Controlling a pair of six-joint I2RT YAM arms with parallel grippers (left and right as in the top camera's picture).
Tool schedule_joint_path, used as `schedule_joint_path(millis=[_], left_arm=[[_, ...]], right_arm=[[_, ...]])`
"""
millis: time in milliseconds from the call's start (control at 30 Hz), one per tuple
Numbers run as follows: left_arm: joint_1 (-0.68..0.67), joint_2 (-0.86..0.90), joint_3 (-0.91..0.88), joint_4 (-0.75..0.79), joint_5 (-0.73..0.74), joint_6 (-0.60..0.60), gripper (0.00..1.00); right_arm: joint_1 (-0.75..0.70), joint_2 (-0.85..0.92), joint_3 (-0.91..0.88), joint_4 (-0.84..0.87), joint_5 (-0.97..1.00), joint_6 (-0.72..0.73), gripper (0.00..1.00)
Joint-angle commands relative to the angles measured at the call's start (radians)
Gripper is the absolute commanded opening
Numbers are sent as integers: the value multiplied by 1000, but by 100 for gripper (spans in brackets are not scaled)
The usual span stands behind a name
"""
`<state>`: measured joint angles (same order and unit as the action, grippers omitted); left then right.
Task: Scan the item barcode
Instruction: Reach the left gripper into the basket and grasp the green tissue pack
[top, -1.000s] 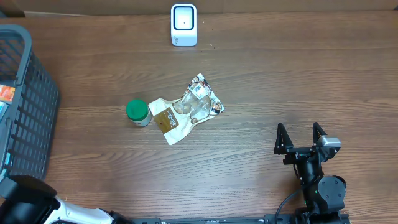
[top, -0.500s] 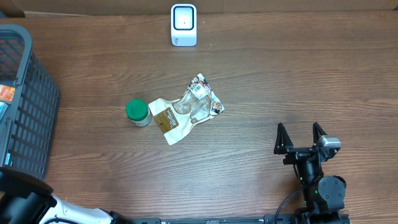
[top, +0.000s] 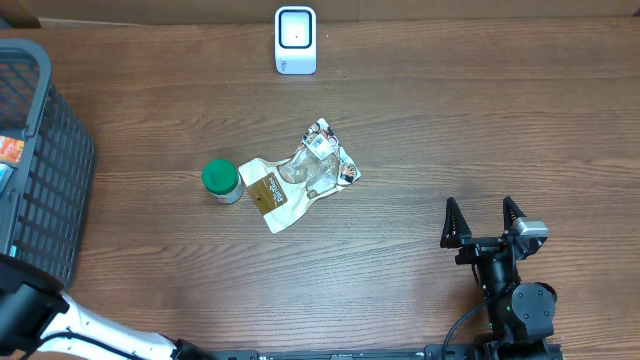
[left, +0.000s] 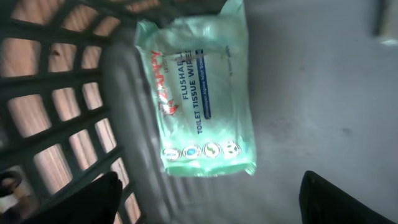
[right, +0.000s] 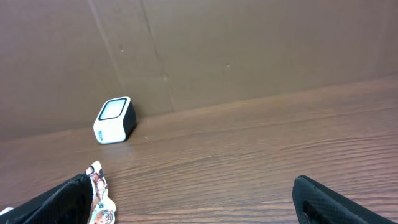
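The flushable wipes pack (left: 202, 93) lies flat in the basket (left: 68, 106) against its slatted wall, printed face up — it needs lifting out to meet the scanner (top: 295, 40). The left end effector (left: 211, 196) hangs over it, spread wide and empty; the right end effector (top: 479, 212) stands wide open, well apart.

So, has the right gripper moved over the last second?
No. In the overhead view the right gripper stays open in the same spot, at the same offset from the scanner and the green-lidded jar.
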<state>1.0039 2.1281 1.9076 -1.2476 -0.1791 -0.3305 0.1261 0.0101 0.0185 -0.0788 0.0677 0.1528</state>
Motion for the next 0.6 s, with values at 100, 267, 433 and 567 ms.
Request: schedule_joint_path(millis=[100, 267, 433, 567], left_arm=[[6, 117, -9, 5, -73, -8, 66], [4, 141, -10, 57, -76, -10, 66], [3, 141, -47, 104, -74, -10, 66], [3, 141, -113, 142, -74, -10, 62]], right_arm=[[6, -7, -11, 5, 10, -5, 100], [6, -7, -11, 5, 10, -4, 100], [6, -7, -11, 5, 10, -4, 100], [6, -7, -11, 5, 10, -5, 100]])
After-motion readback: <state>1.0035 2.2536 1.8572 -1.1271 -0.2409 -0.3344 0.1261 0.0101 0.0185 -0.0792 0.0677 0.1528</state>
